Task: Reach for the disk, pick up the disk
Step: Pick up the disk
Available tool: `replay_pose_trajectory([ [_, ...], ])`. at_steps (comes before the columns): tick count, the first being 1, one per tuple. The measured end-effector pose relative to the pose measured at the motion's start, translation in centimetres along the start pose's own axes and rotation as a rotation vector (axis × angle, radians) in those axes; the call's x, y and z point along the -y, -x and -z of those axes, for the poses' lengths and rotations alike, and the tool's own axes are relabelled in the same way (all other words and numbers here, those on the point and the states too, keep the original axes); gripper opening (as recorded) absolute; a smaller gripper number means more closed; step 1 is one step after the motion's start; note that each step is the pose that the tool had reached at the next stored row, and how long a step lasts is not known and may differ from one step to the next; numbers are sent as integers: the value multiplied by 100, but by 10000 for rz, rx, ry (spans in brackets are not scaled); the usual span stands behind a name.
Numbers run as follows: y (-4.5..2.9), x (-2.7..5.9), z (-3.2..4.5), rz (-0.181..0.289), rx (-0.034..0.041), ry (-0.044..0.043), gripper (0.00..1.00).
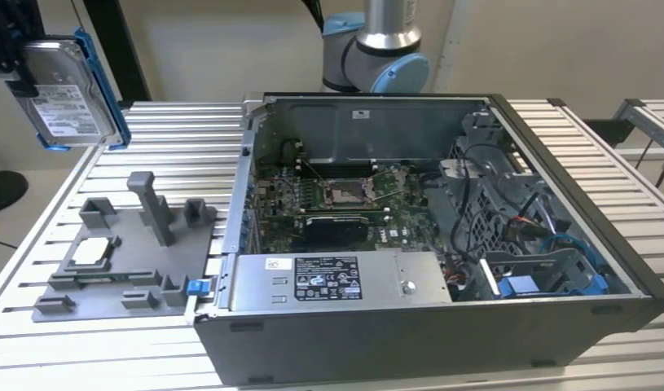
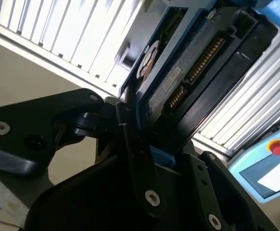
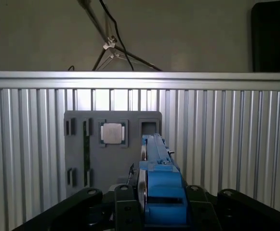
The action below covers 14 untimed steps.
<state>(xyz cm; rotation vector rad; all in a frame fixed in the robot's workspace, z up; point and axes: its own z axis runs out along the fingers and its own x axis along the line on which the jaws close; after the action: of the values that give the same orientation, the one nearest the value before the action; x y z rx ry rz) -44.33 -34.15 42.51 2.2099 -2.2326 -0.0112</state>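
The disk (image 1: 68, 91), a silver-grey drive with a white label and a blue bracket round its edges, hangs in the air at the exterior view's upper left, high above the slatted table. My gripper (image 1: 25, 75) is shut on it from the exterior view's left side. In the first wrist view the disk (image 3: 156, 180) stands edge-on between the black fingers (image 3: 123, 204), with the gripper (image 3: 158, 204) closed round its blue bracket. The second wrist view shows the disk's connector edge (image 2: 188, 72) clamped in the gripper (image 2: 161, 151).
A grey fixture plate (image 1: 120, 273) with upright posts lies under the disk and carries a small white-topped chip (image 1: 93, 251). The open computer case (image 1: 441, 236) takes up the exterior view's middle and right. The arm's base (image 1: 375, 49) stands behind it. A panel with a red button (image 2: 276, 147) sits beyond the table.
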Motion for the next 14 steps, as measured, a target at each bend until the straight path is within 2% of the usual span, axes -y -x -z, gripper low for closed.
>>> replay_pose_trajectory([
  [14,1,-1,257,0,0,1,0],
])
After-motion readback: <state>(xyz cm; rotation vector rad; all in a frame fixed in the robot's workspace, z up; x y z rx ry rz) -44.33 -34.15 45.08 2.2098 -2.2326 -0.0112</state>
